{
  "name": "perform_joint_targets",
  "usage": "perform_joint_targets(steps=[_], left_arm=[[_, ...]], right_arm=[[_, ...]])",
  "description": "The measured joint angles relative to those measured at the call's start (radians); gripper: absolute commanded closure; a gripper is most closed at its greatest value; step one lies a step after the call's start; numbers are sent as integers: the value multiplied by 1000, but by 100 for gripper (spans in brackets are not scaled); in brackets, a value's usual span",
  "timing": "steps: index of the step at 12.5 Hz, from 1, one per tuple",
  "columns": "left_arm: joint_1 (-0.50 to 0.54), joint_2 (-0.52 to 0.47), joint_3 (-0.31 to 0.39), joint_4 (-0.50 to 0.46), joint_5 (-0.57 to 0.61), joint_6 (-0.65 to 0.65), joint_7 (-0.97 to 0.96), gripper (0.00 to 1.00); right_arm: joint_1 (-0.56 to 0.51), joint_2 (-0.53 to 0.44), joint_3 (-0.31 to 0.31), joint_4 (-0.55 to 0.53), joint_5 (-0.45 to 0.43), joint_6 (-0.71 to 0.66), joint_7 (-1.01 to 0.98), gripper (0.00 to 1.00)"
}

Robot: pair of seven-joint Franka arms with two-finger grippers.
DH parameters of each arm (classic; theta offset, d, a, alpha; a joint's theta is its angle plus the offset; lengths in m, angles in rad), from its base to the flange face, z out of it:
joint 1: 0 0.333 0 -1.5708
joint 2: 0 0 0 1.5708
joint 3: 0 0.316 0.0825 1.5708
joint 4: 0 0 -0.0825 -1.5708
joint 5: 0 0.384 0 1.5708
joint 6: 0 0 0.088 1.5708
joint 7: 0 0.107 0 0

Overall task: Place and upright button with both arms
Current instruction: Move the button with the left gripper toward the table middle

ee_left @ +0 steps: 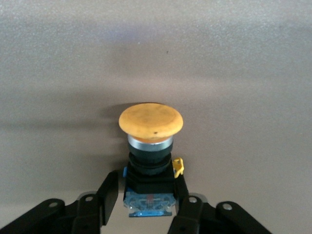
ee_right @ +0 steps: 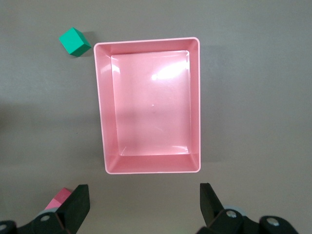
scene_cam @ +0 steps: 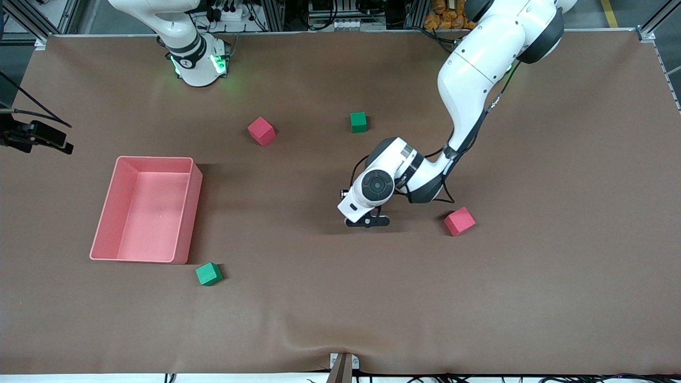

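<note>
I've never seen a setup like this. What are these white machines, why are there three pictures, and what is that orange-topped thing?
You see two white jointed robot arms at a brown-covered table, each ending in a black two-finger tool. One picture looks down from a high camera facing them; the other two come from cameras on each arm's wrist.

The left tool is low over the middle of the table, its fingers closing around the black body of a small push-button with a round orange cap, which lies on its side.

The right tool waits, open and empty, above a pink plastic tray.

Two red foam cubes and two green foam cubes lie scattered about.
</note>
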Motion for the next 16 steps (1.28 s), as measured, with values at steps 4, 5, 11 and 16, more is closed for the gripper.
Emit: perform_joint_targets(steps=[4, 5, 11, 16], left_arm=[[0, 1, 0, 2, 0, 0, -64, 100], [0, 1, 0, 5, 0, 0, -86, 100], [-97, -18, -5, 85, 3, 10, -342, 100], [-402, -39, 200, 112, 143, 81, -596, 100]], right_arm=[[-29, -17, 54, 24, 0, -69, 0, 0], [-29, -21, 65, 33, -2, -92, 0, 0], [-30, -38, 193, 115, -6, -146, 87, 0], [-41, -11, 197, 187, -5, -164, 89, 0]])
